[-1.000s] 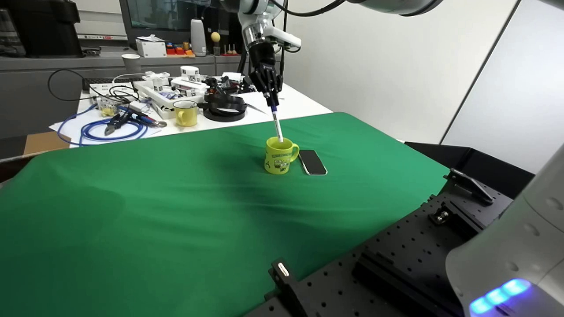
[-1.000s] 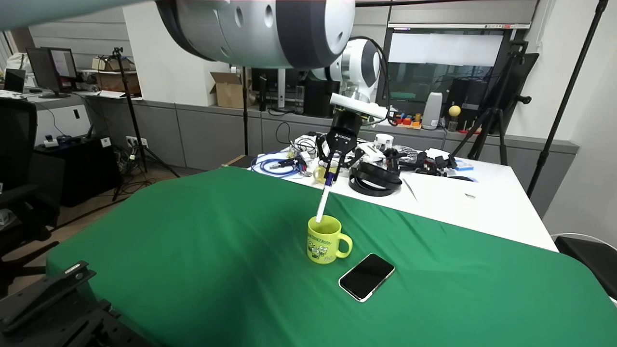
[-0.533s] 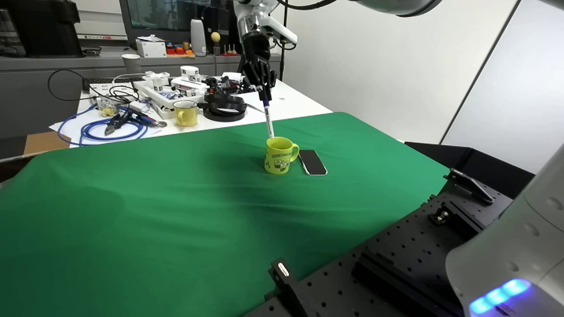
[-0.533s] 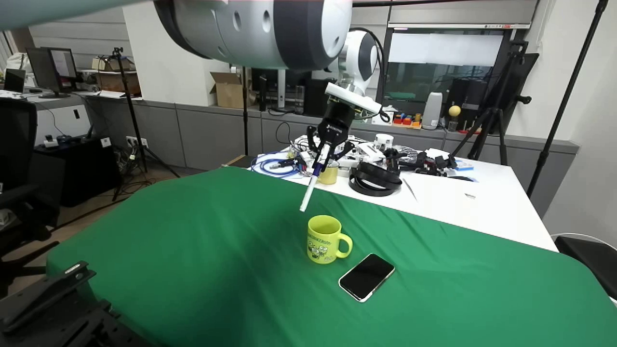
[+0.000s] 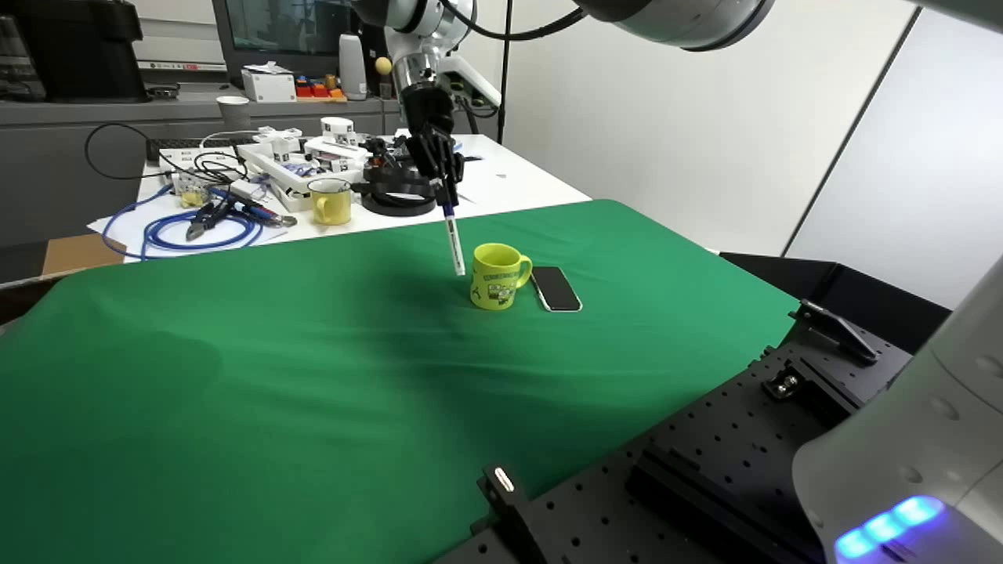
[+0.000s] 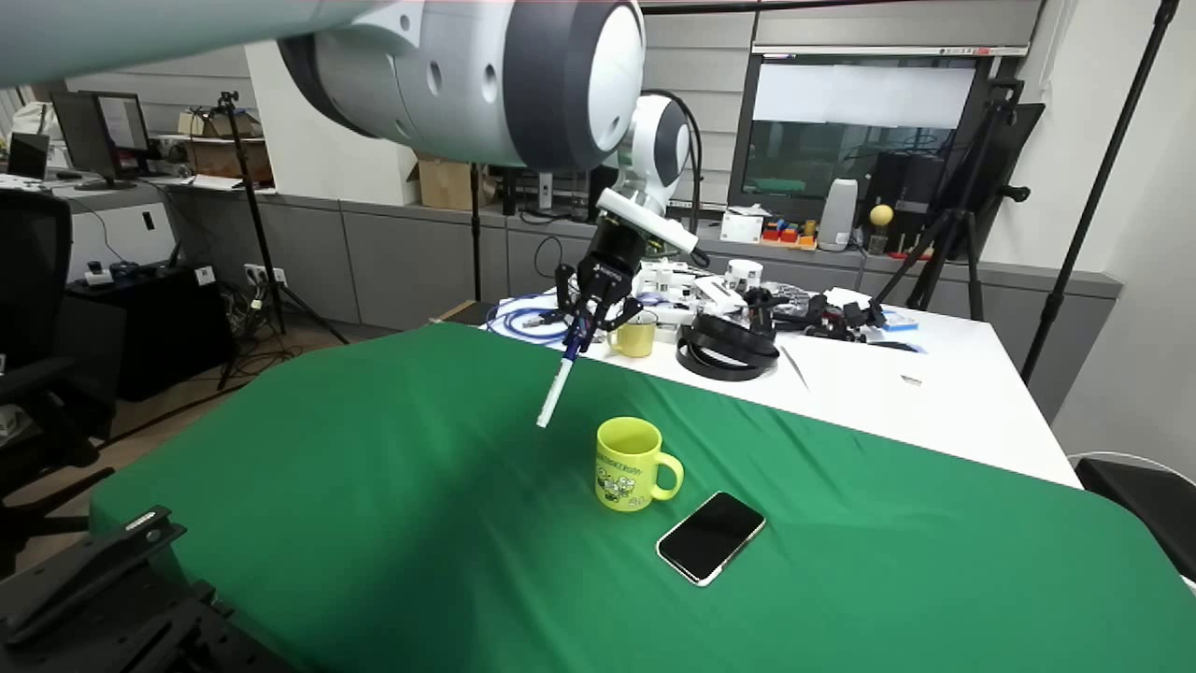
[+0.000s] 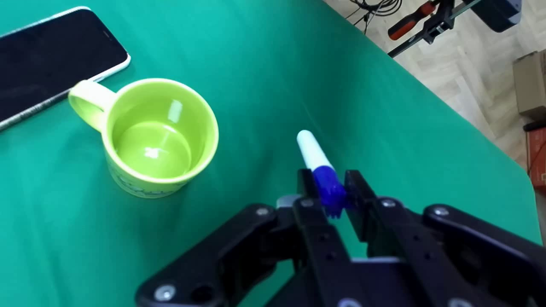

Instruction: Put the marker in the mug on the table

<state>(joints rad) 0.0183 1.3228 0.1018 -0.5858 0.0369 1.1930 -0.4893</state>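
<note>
The yellow-green mug stands upright on the green table (image 5: 313, 376) in both exterior views (image 5: 494, 290) (image 6: 624, 472). In the wrist view the mug (image 7: 192, 123) is left of my fingers, its inside visible with nothing in it. My gripper (image 7: 329, 183) is shut on the marker (image 7: 313, 149), holding it by its blue end. In an exterior view the gripper (image 5: 447, 200) holds the marker (image 5: 454, 244) tilted, white end down. The white tip is beside the mug, to its left, apart from it and at about rim height or lower; exact height is unclear.
A dark phone (image 5: 557, 288) lies beside the mug's handle, also seen in the wrist view (image 7: 55, 59). A white-topped table behind carries cables, a black ring-shaped item (image 6: 727, 348) and a paler yellow mug (image 5: 331, 204). A black perforated base plate (image 5: 689, 446) borders the cloth.
A second ago the marker's tip was over the mug's mouth. The gripper has moved left in both exterior views, carrying the marker out to beside the mug. Mug and phone are unmoved.
</note>
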